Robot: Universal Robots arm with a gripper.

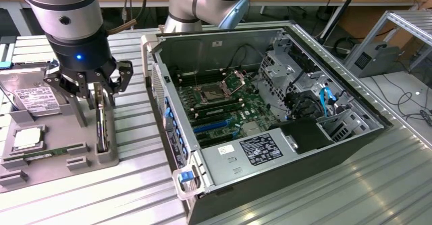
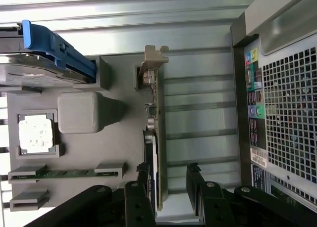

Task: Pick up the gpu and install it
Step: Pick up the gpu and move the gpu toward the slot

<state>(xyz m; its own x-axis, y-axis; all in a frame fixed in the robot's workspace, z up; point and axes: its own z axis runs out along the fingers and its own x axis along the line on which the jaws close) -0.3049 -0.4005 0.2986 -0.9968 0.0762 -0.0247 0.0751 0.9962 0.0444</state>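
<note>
The gpu is stood on edge in the gray holder, nine o'clock of the open case in the exterior view. That likely leaves its top edge graspable. Released jaws are set astride it, nothing gripped.

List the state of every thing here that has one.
claw, open, straddling the gpu
gpu, upright on edge in the grey holder, not lifted
computer case, side panel off, motherboard exposed
hard drive, resting in the holder
memory stick, lying in the holder
</note>
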